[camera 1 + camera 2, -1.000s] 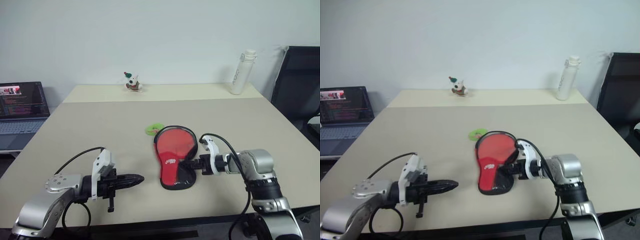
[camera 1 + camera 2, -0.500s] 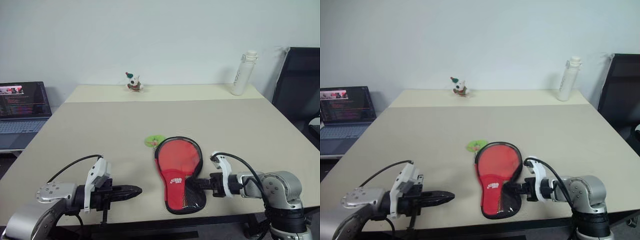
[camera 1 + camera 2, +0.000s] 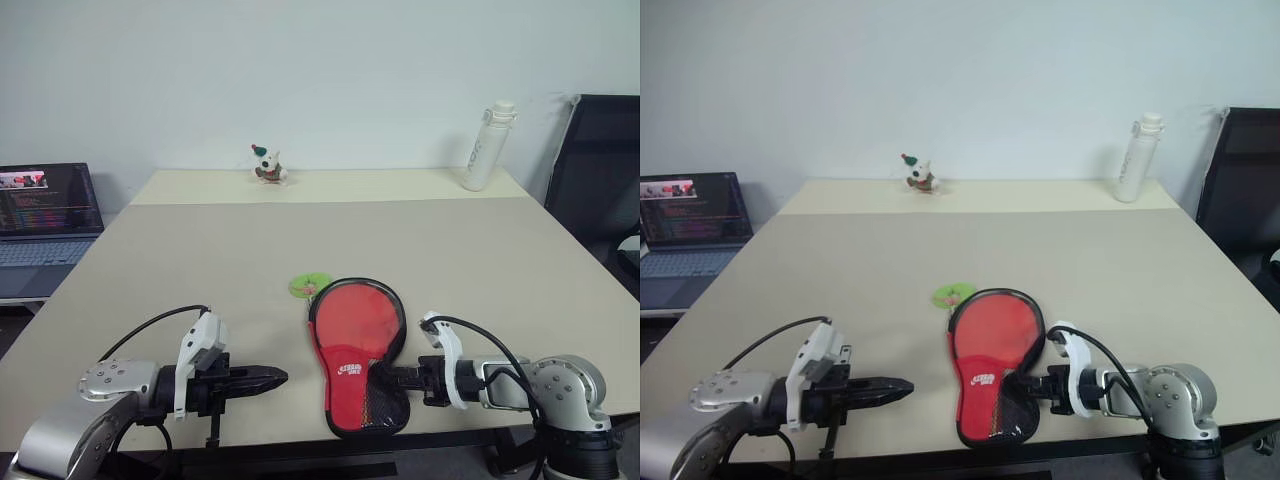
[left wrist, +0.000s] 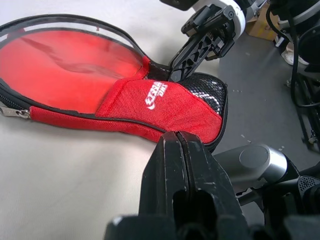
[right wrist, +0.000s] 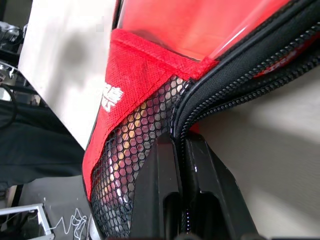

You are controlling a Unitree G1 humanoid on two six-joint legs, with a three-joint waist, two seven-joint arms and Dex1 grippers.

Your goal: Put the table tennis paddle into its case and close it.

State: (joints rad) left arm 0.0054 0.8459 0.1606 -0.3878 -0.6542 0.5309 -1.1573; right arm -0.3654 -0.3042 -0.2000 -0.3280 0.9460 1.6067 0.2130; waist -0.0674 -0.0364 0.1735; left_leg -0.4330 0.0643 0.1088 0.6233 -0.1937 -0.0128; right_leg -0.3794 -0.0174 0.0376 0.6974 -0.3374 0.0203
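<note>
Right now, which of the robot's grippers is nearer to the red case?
The right. The right gripper is at the case, its fingers at the zipped edge by the mesh end. The left gripper is shut and off to the case's other side, apart from it.

Paddle handle hidden inside the case (image 3: 356, 362) under its red flap and mesh end; only the round red face shows thru the clear panel. Right gripper (image 5: 181, 150) tips pressed at the case's zipper edge, the black trim seeming to run btwn them, though whether it's pinched can't be told. Case's far end cut off in left wrist view. Laptop (image 3: 45, 215) cropped by frame edge, screen text too small to read. Chair (image 3: 597, 170) cut off at right. Small figurine (image 3: 265, 165) at table's far edge too tiny for detail.
</note>
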